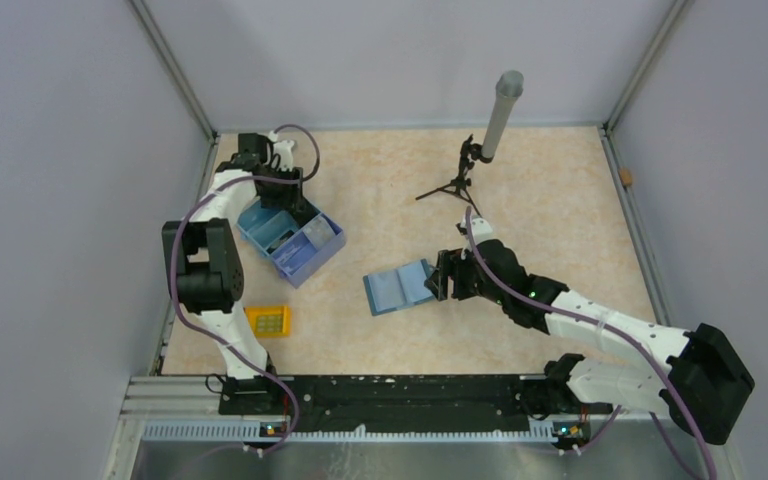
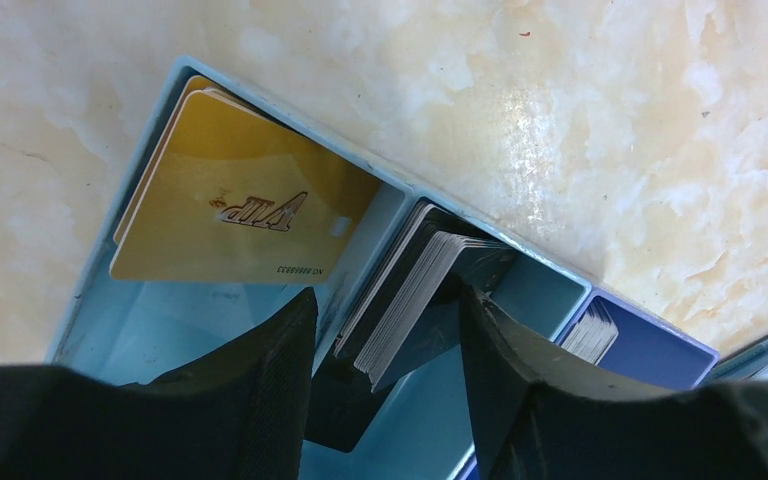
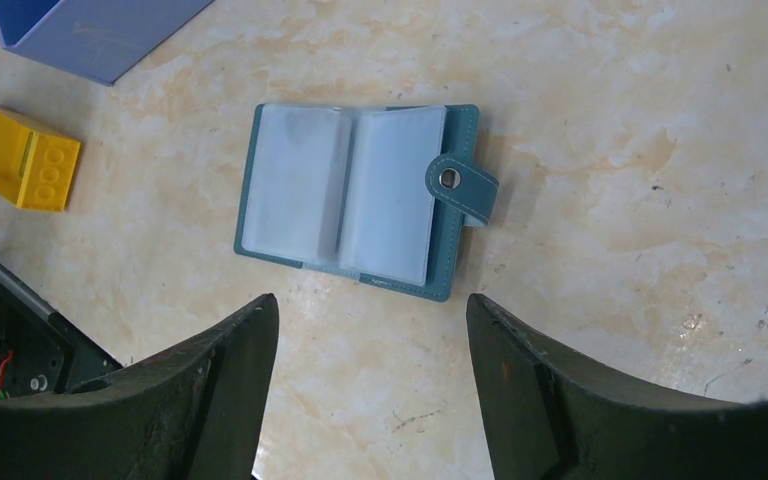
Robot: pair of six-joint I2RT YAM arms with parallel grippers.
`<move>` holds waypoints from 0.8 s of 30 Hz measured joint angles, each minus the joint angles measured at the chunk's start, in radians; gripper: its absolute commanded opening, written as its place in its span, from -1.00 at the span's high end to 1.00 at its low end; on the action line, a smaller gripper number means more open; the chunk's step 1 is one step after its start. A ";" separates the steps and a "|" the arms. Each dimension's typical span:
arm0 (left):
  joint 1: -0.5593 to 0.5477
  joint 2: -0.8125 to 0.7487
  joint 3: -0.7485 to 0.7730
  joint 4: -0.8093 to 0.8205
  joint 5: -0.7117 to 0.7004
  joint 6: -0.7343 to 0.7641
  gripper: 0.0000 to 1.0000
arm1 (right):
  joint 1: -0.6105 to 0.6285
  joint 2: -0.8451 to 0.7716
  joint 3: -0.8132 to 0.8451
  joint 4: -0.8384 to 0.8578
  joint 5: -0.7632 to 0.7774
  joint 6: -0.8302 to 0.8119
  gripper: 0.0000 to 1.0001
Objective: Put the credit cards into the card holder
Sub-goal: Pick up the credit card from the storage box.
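The credit cards stand in a blue partitioned tray (image 2: 190, 310): gold cards (image 2: 240, 200) lean in its left compartment, a stack of black cards (image 2: 410, 295) in the middle one, and pale cards (image 2: 590, 335) in the purple end. My left gripper (image 2: 385, 300) reaches down into the tray (image 1: 305, 262), open, its fingers either side of the black stack. The card holder (image 3: 360, 200) lies open on the table, teal with clear sleeves and a snap tab. My right gripper (image 3: 370, 300) hovers open just beside the card holder (image 1: 397, 288), holding nothing.
A yellow studded block (image 1: 267, 320) lies near the left arm's base, also in the right wrist view (image 3: 20, 155). A small black tripod (image 1: 457, 182) carrying a grey tube stands at the back centre. Grey walls close in the table on three sides.
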 measured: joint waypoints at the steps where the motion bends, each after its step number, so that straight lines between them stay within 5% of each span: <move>1: 0.000 0.000 0.000 0.001 0.000 0.000 -0.03 | 0.000 0.000 0.000 0.000 0.000 0.000 -0.36; 15: 0.000 -0.016 0.000 0.005 -0.037 0.003 0.01 | 0.000 0.000 0.000 0.001 0.000 0.000 -0.35; 24: 0.012 -0.049 0.000 -0.003 -0.048 0.002 0.26 | 0.000 0.000 0.000 0.001 0.000 0.000 -0.35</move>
